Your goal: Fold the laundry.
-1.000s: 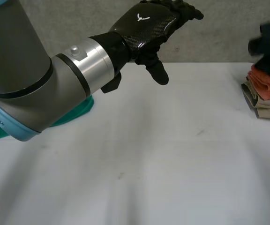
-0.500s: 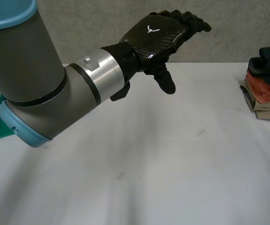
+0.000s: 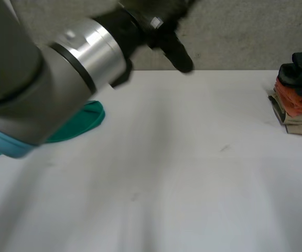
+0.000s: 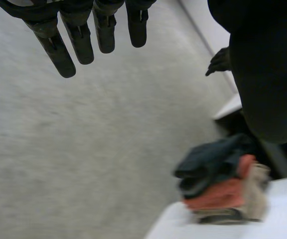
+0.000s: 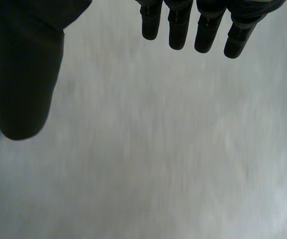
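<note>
Since the folded stack [image 3: 297, 100] of dark, orange and beige pieces sits at the far right corner of the white table [image 3: 193, 173], the middle of the table is bare, probably kept so as working room for the next piece. That next piece looks to be the teal cloth [image 3: 85, 122], which lies loose and unfolded at the table's left edge, partly hidden behind the left arm [image 3: 46, 89].

The left hand [image 3: 174, 50] is raised over the table's far edge. In its wrist view the left hand [image 4: 78, 40] has its fingers straight and apart from the thumb, with nothing in them, and the stack [image 4: 220, 181] shows beyond it, well apart. The teal cloth lies nearer the arm's elbow than the hand, so the hand would likely need to come back and down to reach it.

The right hand [image 5: 176, 27] is raised, facing bare concrete, fingers straight, thumb wide, grasping nothing.
</note>
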{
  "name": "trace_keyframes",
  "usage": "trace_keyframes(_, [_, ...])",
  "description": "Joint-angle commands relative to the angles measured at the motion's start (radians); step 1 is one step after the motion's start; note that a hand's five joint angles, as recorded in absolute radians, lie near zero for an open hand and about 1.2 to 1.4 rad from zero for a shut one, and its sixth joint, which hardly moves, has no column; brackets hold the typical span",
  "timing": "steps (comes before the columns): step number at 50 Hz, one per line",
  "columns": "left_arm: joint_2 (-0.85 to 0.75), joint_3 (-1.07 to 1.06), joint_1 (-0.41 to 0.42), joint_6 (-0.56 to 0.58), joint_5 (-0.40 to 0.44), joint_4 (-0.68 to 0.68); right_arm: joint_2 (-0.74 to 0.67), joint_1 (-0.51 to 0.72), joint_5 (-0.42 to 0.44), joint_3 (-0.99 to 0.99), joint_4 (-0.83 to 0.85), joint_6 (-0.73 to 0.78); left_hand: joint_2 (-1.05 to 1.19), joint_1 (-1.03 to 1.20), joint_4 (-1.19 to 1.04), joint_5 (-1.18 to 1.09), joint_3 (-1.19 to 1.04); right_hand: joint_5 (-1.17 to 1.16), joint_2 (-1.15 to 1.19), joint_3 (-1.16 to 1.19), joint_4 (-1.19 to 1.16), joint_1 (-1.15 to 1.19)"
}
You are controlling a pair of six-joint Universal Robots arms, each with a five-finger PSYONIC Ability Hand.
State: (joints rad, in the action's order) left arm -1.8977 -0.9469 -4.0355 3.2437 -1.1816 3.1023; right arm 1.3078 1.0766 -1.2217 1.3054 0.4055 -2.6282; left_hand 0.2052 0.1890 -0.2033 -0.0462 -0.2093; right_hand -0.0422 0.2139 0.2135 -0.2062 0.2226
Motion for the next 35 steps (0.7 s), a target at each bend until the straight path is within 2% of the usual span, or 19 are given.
trace_keyframes(1, [0.083, -0.032, -0.227, 0.047, -0.187, -0.005, 0.188, 0.305, 0.102, 0.231, 0.134, -0.027, -0.027, -0.011, 0.025, 0.042, 0.031, 0.042, -0.039, -0.039, 0.032, -0.048])
trace_keyframes(3, [0.089, -0.067, -0.325, 0.123, -0.232, -0.023, 0.198, 0.42, 0.108, 0.308, 0.13, -0.02, -0.027, -0.011, 0.025, 0.042, 0.031, 0.042, -0.039, -0.039, 0.032, -0.048])
trace_keyframes(6, [0.083, -0.11, -0.402, 0.247, -0.257, -0.027, 0.194, 0.57, 0.097, 0.4, 0.104, 0.009, -0.021, -0.005, 0.019, 0.037, 0.025, 0.042, -0.039, -0.039, 0.032, -0.048])
trace_keyframes(7, [0.068, -0.139, -0.445, 0.343, -0.263, -0.024, 0.189, 0.6, 0.093, 0.419, 0.096, 0.023, -0.018, -0.002, 0.016, 0.034, 0.022, 0.042, -0.039, -0.039, 0.032, -0.048])
trace_keyframes(10, [0.005, -0.167, -0.49, 0.49, -0.265, -0.008, 0.171, 0.695, 0.068, 0.483, 0.063, 0.089, -0.018, -0.002, 0.016, 0.034, 0.022, 0.042, -0.039, -0.039, 0.032, -0.048])
trace_keyframes(11, [-0.053, -0.176, -0.509, 0.572, -0.263, 0.019, 0.162, 0.71, 0.061, 0.495, 0.055, 0.106, -0.018, -0.002, 0.016, 0.034, 0.022, 0.042, -0.039, -0.039, 0.032, -0.048])
trace_keyframes(15, [-0.228, -0.165, -0.584, 0.715, -0.254, 0.122, 0.09, 0.766, 0.005, 0.532, 0.024, 0.158, -0.009, 0.007, 0.007, 0.025, 0.013, 0.042, -0.039, -0.039, 0.032, -0.048])
trace_keyframes(18, [-0.334, -0.138, -0.626, 0.742, -0.24, 0.162, 0.039, 0.784, -0.028, 0.551, 0.013, 0.168, -0.012, 0.004, 0.01, 0.028, 0.016, 0.042, -0.039, -0.039, 0.032, -0.048])
trace_keyframes(20, [-0.435, -0.083, -0.649, 0.742, -0.199, 0.174, 0.027, 0.784, -0.039, 0.567, 0.012, 0.168, 0.011, 0.027, -0.013, 0.004, -0.007, 0.042, -0.039, -0.039, 0.032, -0.048])
trace_keyframes(24, [-0.541, -0.02, -0.672, 0.739, -0.113, 0.171, 0.022, 0.78, -0.029, 0.612, 0.013, 0.16, 0.064, 0.08, -0.066, -0.048, -0.06, 0.042, -0.039, -0.039, 0.032, -0.048])
trace_keyframes(30, [-0.571, -0.009, -0.709, 0.665, -0.058, 0.15, 0.019, 0.769, -0.027, 0.647, 0.027, 0.16, 0.196, 0.212, -0.198, -0.18, -0.192, 0.042, -0.039, -0.039, 0.032, -0.048])
trace_keyframes(35, [-0.526, -0.053, -0.7, 0.535, -0.055, -0.006, 0.016, 0.764, -0.027, 0.647, 0.027, 0.16, 0.264, 0.28, -0.266, -0.248, -0.26, 0.042, -0.039, -0.039, 0.032, -0.048])
